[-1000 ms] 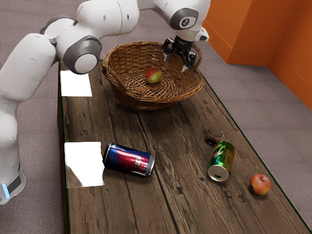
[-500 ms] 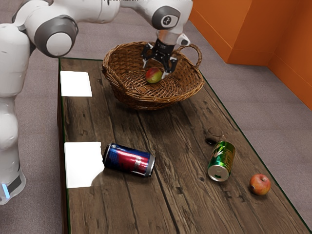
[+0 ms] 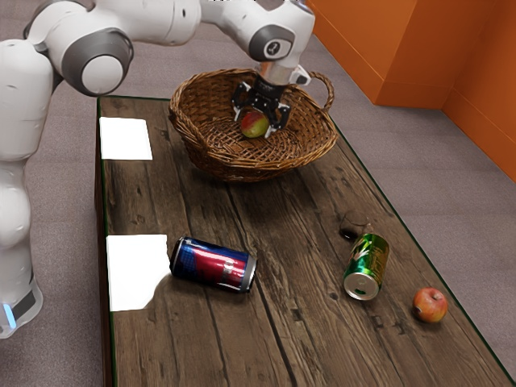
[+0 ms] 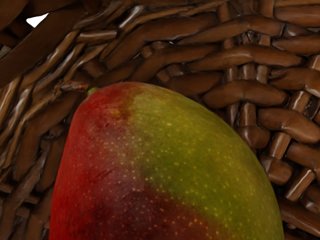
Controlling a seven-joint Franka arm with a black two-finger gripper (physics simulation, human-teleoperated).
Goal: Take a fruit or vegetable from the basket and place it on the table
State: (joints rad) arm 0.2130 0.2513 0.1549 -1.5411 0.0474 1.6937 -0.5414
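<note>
As a white robot arm (image 3: 133, 16) reaches down into a wicker basket (image 3: 201, 153), its black fingers (image 3: 283, 118) stand spread on either side of a red-and-green mango (image 3: 254, 123), with no grip evident. The mango rests on the woven floor of the basket, whose raised wall likely explains the approach from above; a descent from overhead avoids the rim and leaves room to straddle the fruit. The fruit lies between the fingertips, just beneath the hand, and the wrist view shows its rounded skin close up, its stem near the weave. Closing on both flanks appears to be the next step, followed by a straight lift over the rim; smooth, curved skin could let the fruit roll or slip if pinched off-center. On the bench (image 3: 201, 339), well apart from the basket, a blue-and-red can (image 3: 212, 264) and a green can (image 3: 367, 264) lie on their sides, with an apple (image 3: 430, 305) near the latter. The mango has yet to reach the bench.
</note>
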